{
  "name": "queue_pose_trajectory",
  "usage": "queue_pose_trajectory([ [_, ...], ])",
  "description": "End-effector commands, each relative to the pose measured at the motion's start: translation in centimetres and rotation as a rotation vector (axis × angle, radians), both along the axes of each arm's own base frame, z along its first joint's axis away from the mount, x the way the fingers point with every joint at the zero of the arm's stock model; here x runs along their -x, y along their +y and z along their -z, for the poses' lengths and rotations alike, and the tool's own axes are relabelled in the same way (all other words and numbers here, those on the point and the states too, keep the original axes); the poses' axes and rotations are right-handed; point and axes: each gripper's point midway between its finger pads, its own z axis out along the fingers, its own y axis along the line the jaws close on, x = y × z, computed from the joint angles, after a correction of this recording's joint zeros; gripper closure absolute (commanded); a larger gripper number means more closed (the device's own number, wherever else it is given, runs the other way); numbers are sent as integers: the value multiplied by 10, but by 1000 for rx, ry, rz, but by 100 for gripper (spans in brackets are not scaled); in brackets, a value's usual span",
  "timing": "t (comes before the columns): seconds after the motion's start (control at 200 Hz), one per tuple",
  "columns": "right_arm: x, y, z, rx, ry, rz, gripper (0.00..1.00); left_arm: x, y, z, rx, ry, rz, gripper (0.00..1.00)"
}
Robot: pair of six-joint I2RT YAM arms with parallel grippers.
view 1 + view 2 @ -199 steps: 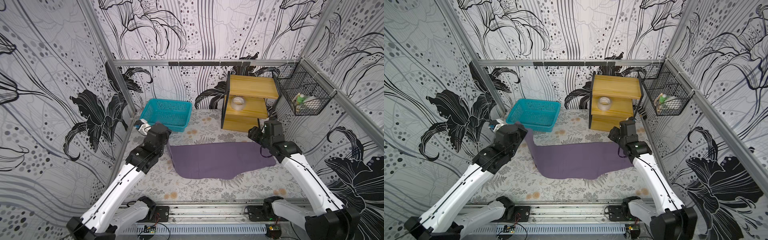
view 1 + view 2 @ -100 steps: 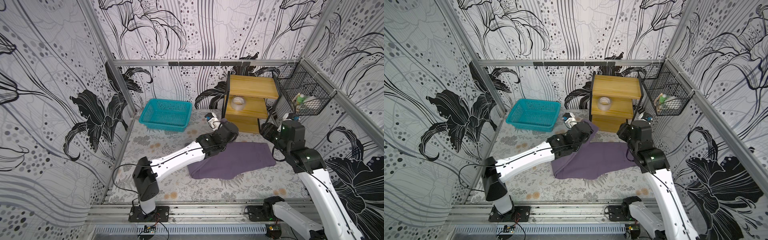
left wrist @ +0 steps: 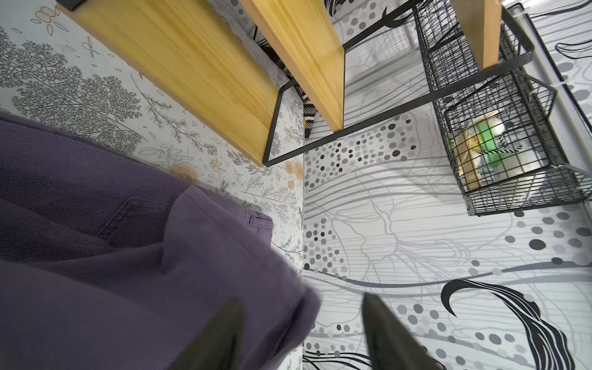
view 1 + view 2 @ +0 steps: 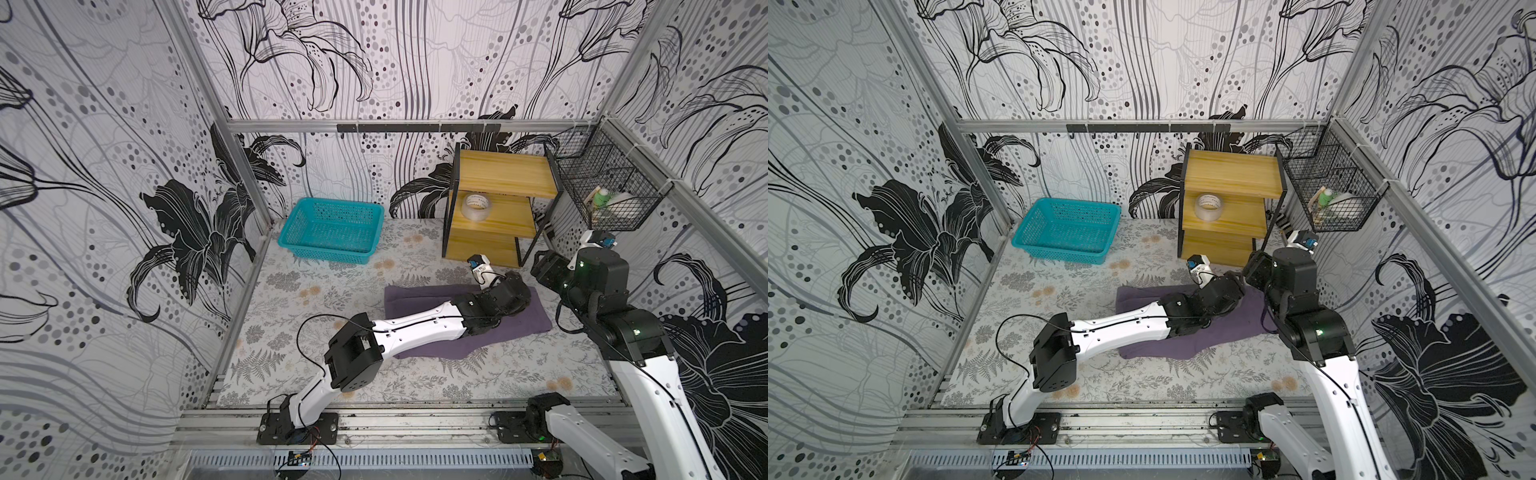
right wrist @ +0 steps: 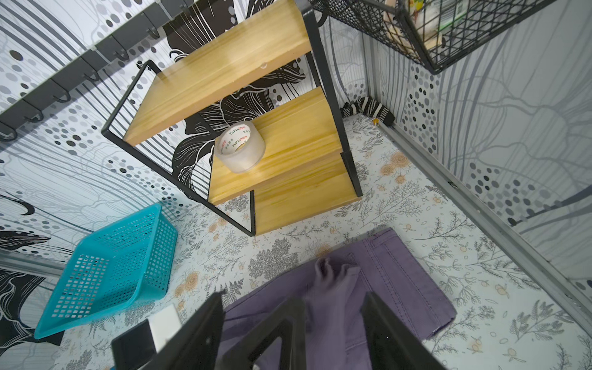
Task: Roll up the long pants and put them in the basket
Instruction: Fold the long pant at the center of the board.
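- Floral-printed sheeting covers your table [image 4: 291, 316], and lily wallpaper lines the walls. In both top views the long pants [image 4: 415, 293] lie flat on its right half, in front of the wooden shelf [image 4: 503, 174] and well apart from the teal basket [image 4: 332, 226].
- In the same views the left gripper [image 4: 524, 296] is held well above the cloth's right end and the right gripper [image 4: 540, 270] hangs just beside it. You cannot read either set of jaws from up here.
- You look early in the job. The cloth reads as a doubled slab with no cylinder anywhere, so the rolling itself is probably all still to do.
- On the left wrist view your two dark fingers [image 3: 221, 336] stand wide apart with nothing pinched. A blurred purple edge lies loose beside one of them.
- Beneath that edge lies a second layer with pocket stitching and a belt loop [image 3: 260, 221]. The weave is a fine ribbed twill, soft and limp.
- On the right wrist view the fingers [image 5: 384, 336] are also spread above the fabric. A small raised pucker [image 5: 333, 275] stands ahead of them, and I see no clamp on it.
- The pants' near end there shows double seams and a squared corner. Around them you have lattice plastic in the basket, a translucent tape roll [image 5: 240, 147] on smooth yellow wood, and a black wire basket [image 5: 448, 32].
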Motion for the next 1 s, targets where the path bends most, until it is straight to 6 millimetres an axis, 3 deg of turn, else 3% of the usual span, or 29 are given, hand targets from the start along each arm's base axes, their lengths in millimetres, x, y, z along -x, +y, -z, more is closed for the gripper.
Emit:
queue_pose_trajectory([
  [0.0, -1, -3, 6, 26, 15, 9, 27, -19, 31, -54, 6, -122, -33, 2],
  [0.11, -8, 1, 23, 20, 46, 1, 25, -35, 94, -73, -82, -162, -88, 2],
  [0.165, -11, 3, 31, 13, 57, -6, 26, -39, 132, -67, -121, -144, -125, 2],
  [0.255, -18, 9, 48, -3, 82, -23, 26, -33, 185, -42, -184, -92, -127, 0],
  [0.31, -22, 13, 59, -12, 101, -34, 26, -20, 212, -11, -224, -40, -113, 9],
  [0.415, -28, 17, 79, -16, 144, -48, 26, 16, 242, 43, -243, 61, -62, 20],
  [0.601, -35, 22, 109, -20, 210, -60, 26, 75, 253, 128, -62, 273, 33, 21],
  [0.741, -40, 25, 120, -32, 230, -64, 26, 89, 246, 156, 7, 336, 62, 21],
  [0.861, -39, 24, 124, -25, 247, -60, 26, 97, 250, 181, -17, 424, 43, 35],
  [0.996, -37, 20, 125, -11, 248, -47, 26, 109, 258, 208, -29, 521, 15, 44],
])
